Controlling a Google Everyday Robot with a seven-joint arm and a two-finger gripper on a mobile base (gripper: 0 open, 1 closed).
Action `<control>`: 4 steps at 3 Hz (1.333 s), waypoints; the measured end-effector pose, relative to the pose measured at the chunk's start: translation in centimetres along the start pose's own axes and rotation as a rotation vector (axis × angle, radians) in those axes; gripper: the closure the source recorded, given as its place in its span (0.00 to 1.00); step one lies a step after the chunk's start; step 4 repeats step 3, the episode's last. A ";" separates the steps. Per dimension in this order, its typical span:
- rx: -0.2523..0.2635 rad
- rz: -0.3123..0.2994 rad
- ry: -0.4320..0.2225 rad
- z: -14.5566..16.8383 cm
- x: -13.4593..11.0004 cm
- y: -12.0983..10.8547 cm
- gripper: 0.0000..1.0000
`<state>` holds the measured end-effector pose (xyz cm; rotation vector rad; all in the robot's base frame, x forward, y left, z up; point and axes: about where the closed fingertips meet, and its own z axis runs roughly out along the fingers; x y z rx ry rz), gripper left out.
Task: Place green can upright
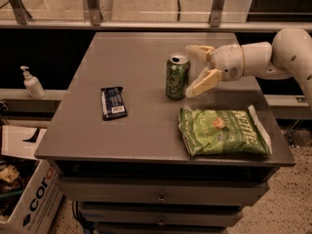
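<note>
Green can (177, 77) upright, splayed claw (191, 71) just beside

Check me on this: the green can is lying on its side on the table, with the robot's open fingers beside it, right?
No: the camera view shows the green can standing upright on the table, with the gripper beside it, fingers open.

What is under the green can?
Just the table: the can stands upright on it. The can's bottom, and the spot it covers, can't be seen. The open end effector is beside it, not under it.
</note>
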<state>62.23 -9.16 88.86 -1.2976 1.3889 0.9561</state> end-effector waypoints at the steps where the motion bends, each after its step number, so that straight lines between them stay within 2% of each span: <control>1: 0.014 -0.033 0.012 -2.3 -1.7 -0.2 0.00; 2: 0.061 -0.079 0.008 -6.3 -3.7 -0.2 0.00; 4: 0.064 -0.082 0.007 -6.4 -3.9 -0.3 0.00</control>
